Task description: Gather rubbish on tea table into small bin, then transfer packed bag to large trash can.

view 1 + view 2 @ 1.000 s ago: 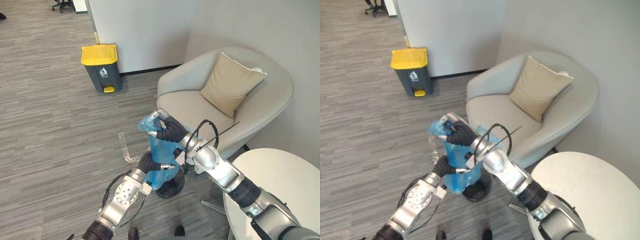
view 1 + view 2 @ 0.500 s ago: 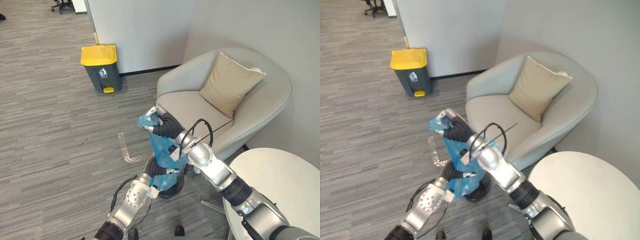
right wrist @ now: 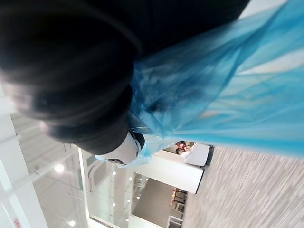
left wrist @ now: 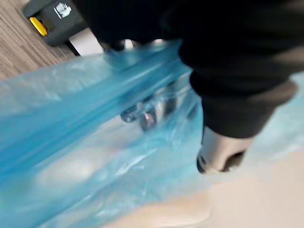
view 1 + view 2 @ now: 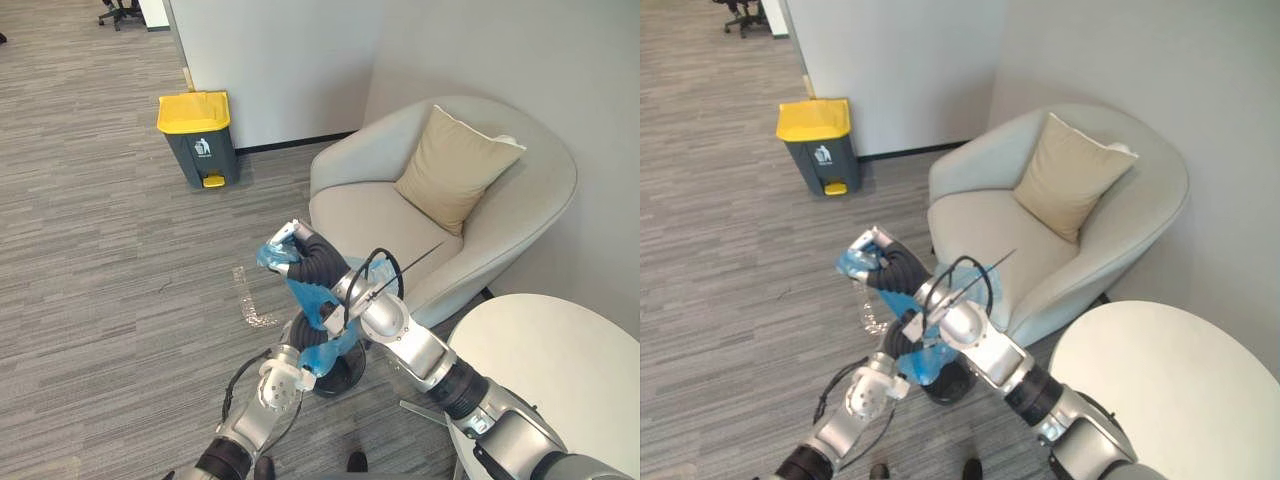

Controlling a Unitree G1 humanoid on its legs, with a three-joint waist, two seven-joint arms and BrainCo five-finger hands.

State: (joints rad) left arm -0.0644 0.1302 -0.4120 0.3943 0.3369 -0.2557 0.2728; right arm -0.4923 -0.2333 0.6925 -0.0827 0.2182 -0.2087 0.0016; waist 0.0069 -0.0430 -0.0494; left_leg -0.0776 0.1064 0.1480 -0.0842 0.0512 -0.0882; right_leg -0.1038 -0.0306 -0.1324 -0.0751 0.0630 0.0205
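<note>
— What's changed in the last second?

— The right hand [image 5: 312, 262] has swung the neck of the blue bag [image 5: 308, 295] a little to the robot's left, away from the armchair [image 5: 370, 215]. The left arm has tucked in closer beneath it.

— Is it really holding the bag?

— The right hand is clenched round the gathered top. The left hand [image 5: 298, 335] sits against the lower part, half buried in plastic; whether it grips I cannot tell.

— And where's the bag now?

— Up in the air between the two hands, its bottom end right over the small black bin [image 5: 345, 378] on the floor.

— How many things around?

— One bag, one small bin, one large trash can [image 5: 198, 135] with a yellow lid by the far wall. One armchair with one tan cushion [image 5: 458, 168], one round white table [image 5: 560, 360] by the robot's right side.

— Anything between it and the big can?

— Grey floor with a pale tape mark [image 5: 248, 295]. The armchair stands just beside the bag, on the right.
</note>
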